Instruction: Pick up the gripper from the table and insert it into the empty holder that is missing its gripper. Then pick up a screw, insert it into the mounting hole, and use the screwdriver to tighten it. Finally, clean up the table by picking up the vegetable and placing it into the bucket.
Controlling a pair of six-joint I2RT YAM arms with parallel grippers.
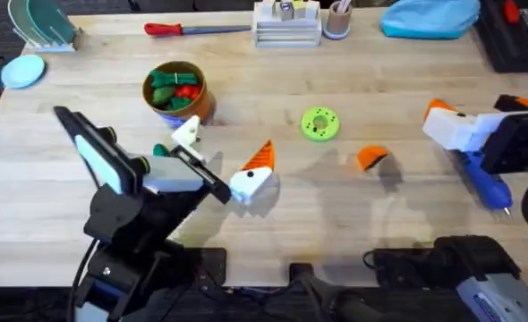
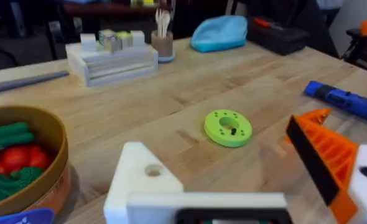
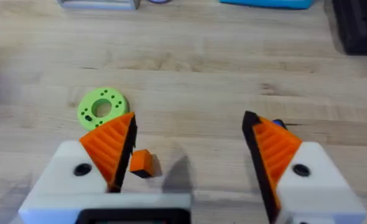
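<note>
My left jaws [image 1: 224, 148] are spread wide and hold nothing. One side carries its orange ribbed pad [image 2: 323, 155], and the other side is only the bare white holder [image 2: 143, 180] with a round hole in its face. The loose orange gripper [image 1: 371, 158] lies on the tabletop [image 1: 353, 72], well apart from my left jaws, on the far side of the green disc [image 1: 319, 123] as seen from the holder. In my right wrist view this orange gripper [image 3: 141, 163] sits on the wood between my two orange pads [image 3: 109, 146], just beside one of them and far from the other. I cannot tell if it touches that pad. My right jaws [image 3: 190, 134] are also released, with an open gap of bare wood between them. In the overhead view the blue screwdriver [image 1: 483, 183] lies on the tabletop partly under my right arm, near the right edge. The bucket [image 1: 197, 100] stands just beyond my left jaws, close to the bare holder, and green and red toy pieces [image 1: 174, 87] are inside it. A red-handled file [image 1: 197, 29] lies at the far edge of the tabletop.
</note>
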